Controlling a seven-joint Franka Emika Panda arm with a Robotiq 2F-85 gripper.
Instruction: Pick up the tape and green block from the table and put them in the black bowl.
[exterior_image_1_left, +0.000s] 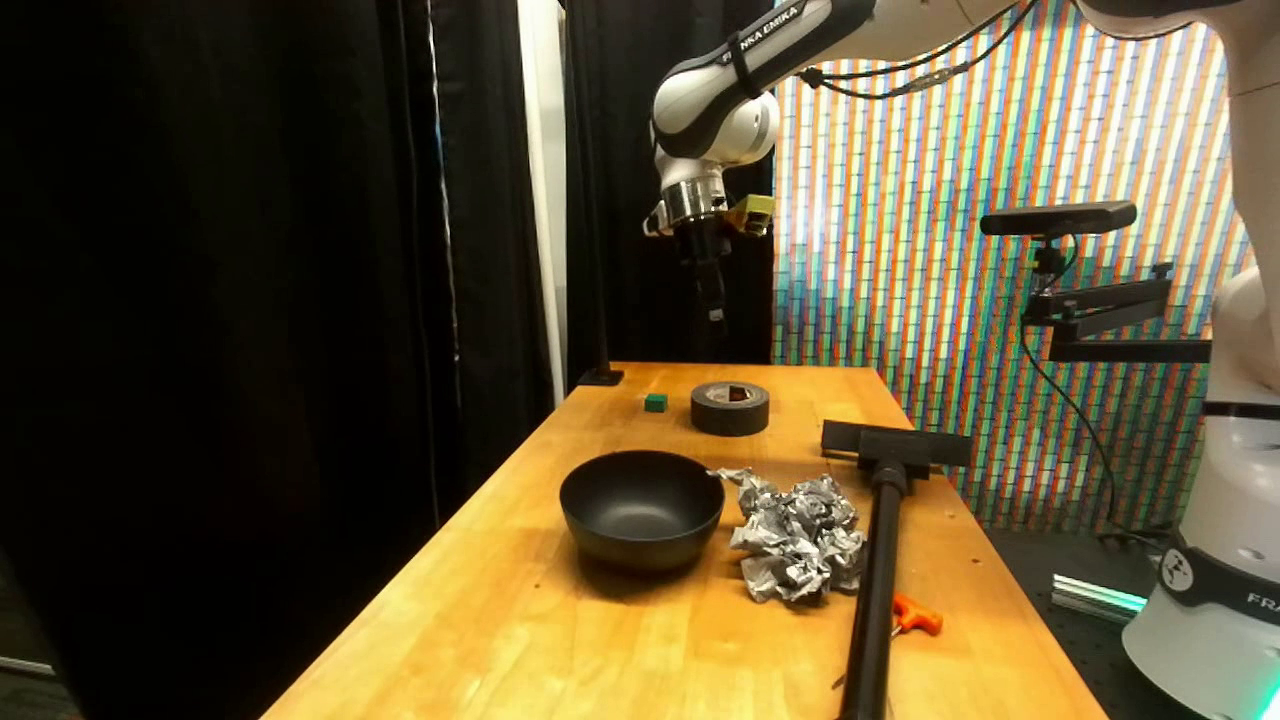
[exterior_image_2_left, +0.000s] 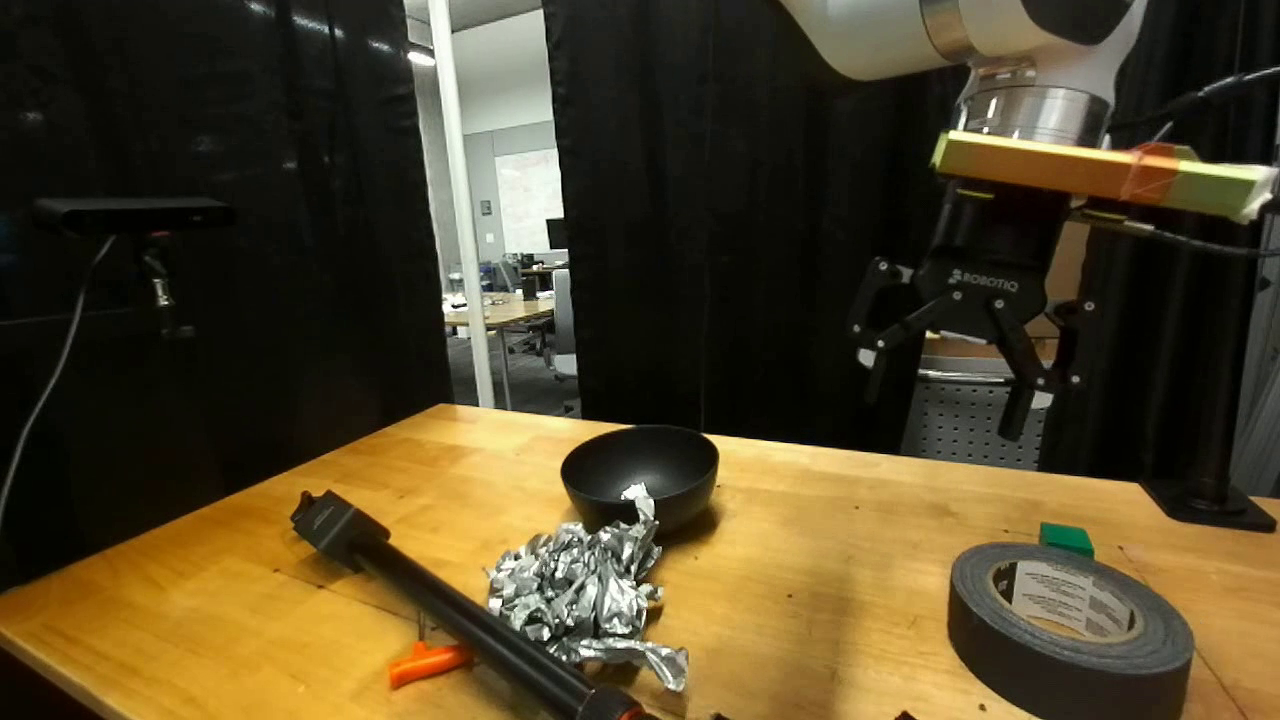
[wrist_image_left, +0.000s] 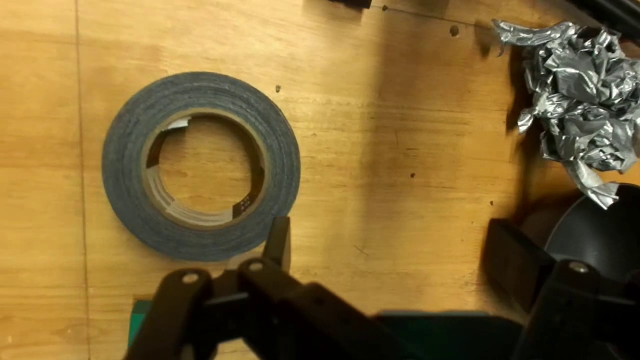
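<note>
On the table (exterior_image_1_left: 560, 660) in an exterior view, bowl (exterior_image_1_left: 640, 552), foil (exterior_image_1_left: 800, 545) and tool (exterior_image_1_left: 879, 560) lie left to right; behind the bowl, the block (exterior_image_1_left: 655, 403) sits left of the tape (exterior_image_1_left: 730, 420).

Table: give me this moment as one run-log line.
gripper: open, nothing held, above table | tape: on table | green block: on table near tape | black bowl: beside crumpled foil | status: neither item in bowl

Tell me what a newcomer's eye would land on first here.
Probably the crumpled silver foil, heaped on the wooden table right beside the black bowl. Next might come the big white arm arched over the table, its open, empty jaws hanging above the wood. After that, perhaps the tiny green block, bright near the dark roll of tape.
</note>
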